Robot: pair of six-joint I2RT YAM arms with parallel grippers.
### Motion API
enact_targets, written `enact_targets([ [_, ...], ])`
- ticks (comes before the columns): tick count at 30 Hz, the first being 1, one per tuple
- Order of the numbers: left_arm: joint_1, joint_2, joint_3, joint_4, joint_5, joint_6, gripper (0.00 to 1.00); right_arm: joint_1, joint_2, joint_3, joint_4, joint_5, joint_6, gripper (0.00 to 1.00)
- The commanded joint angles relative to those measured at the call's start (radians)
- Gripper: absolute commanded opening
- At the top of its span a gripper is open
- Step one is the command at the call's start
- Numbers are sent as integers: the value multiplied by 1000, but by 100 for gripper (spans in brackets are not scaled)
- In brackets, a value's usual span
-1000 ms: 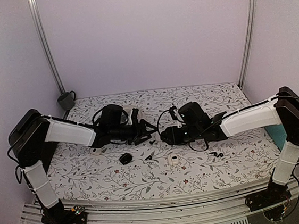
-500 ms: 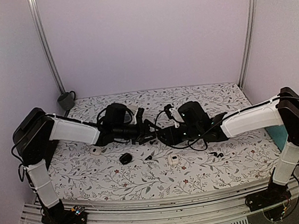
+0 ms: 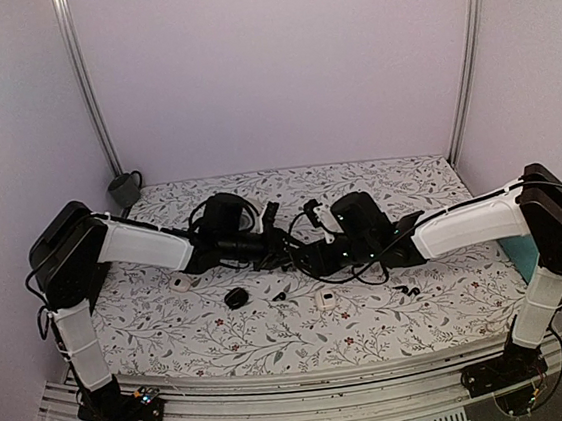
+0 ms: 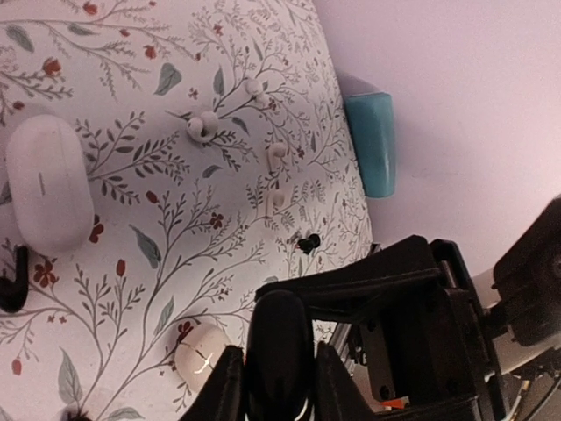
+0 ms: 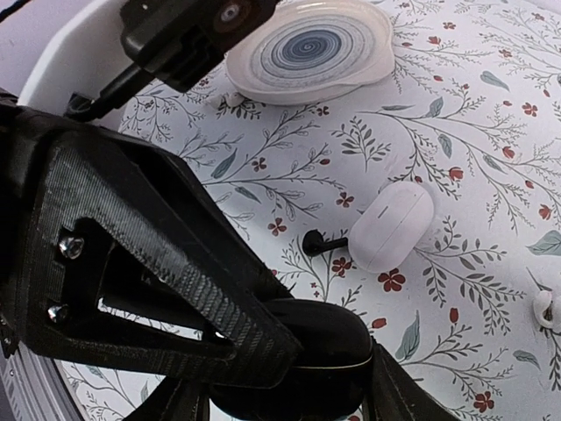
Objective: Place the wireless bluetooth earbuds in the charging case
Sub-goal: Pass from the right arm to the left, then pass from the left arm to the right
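The charging case point(image 5: 320, 346), black, glossy and oval, hangs above the table's middle between both arms. My right gripper point(image 5: 289, 402) is shut on it from the right. My left gripper point(image 4: 279, 388) is shut on the same case point(image 4: 279, 338), one ribbed finger point(image 5: 166, 254) lying across it. In the top view the two grippers, left point(image 3: 281, 253) and right point(image 3: 303, 256), meet tip to tip. One black earbud point(image 5: 317, 243) lies on the cloth beside a white case point(image 5: 392, 225). More black earbuds point(image 3: 280, 295) point(image 3: 405, 289) lie nearer the front.
A shell-shaped dish point(image 5: 311, 48) sits at the back. White earbuds point(image 4: 203, 125) and small white cases point(image 4: 48, 193) point(image 3: 324, 298) are scattered on the floral cloth. A black round item point(image 3: 235, 298) lies front left, a grey cup point(image 3: 125, 188) back left, a teal block point(image 4: 372, 145) at the right edge.
My left gripper has moved right to meet the right gripper and closed on the black case. The right arm has edged slightly left, its grip unchanged.
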Motion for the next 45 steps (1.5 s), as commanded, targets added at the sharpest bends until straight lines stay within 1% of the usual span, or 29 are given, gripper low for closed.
enact_targets([
  [1,-16,26,15,-4,24,23,13,8,7,35,13,-16,-4,55],
  [4,-15,21,14,1,33,38,2,7,-1,36,10,-16,1,62],
  [5,-14,18,14,-1,36,45,0,7,-4,35,7,-17,7,65],
  [9,-7,-2,8,-1,39,75,0,-3,-25,28,6,-35,18,80],
  [13,11,-23,7,-5,39,109,0,-36,-57,-7,25,-90,45,92],
  [15,23,-32,7,-6,47,128,0,-65,-87,-57,64,-168,74,95],
  [19,39,-49,9,0,77,165,0,-131,-158,-149,175,-351,136,95],
  [20,40,-54,9,4,86,172,0,-148,-167,-168,200,-395,150,94],
  [24,43,-77,7,29,124,198,0,-217,-168,-221,299,-550,230,85],
  [29,41,-105,-3,68,170,209,0,-229,-116,-232,439,-702,328,73],
  [35,37,-128,-12,123,214,187,0,-230,-90,-239,570,-742,406,63],
  [37,33,-130,-13,131,217,181,0,-230,-81,-237,606,-756,429,56],
  [41,28,-130,-8,139,229,174,0,-229,-67,-239,650,-763,468,47],
  [45,23,-136,-9,153,234,166,0,-229,-55,-245,687,-777,501,32],
])
